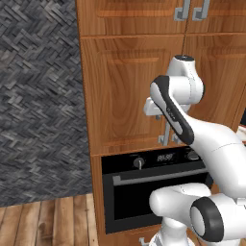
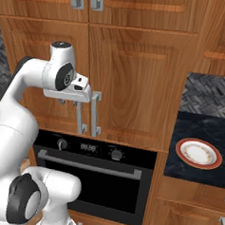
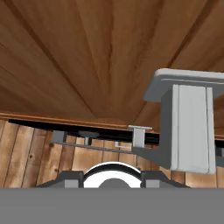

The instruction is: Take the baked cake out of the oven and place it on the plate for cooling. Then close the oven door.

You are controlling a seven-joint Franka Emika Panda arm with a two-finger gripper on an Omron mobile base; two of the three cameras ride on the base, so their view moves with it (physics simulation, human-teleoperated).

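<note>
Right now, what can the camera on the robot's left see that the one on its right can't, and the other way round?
The left base view alone takes in a wide stretch of dark herringbone wall and a wooden floor beside the cabinets. The right base view alone takes in the whole plate with its red-orange rim, lying on a dark counter to the right of the oven. Both share the oven with its door shut, the wooden cabinet doors above it, and the gripper up against those cabinet doors.
</note>
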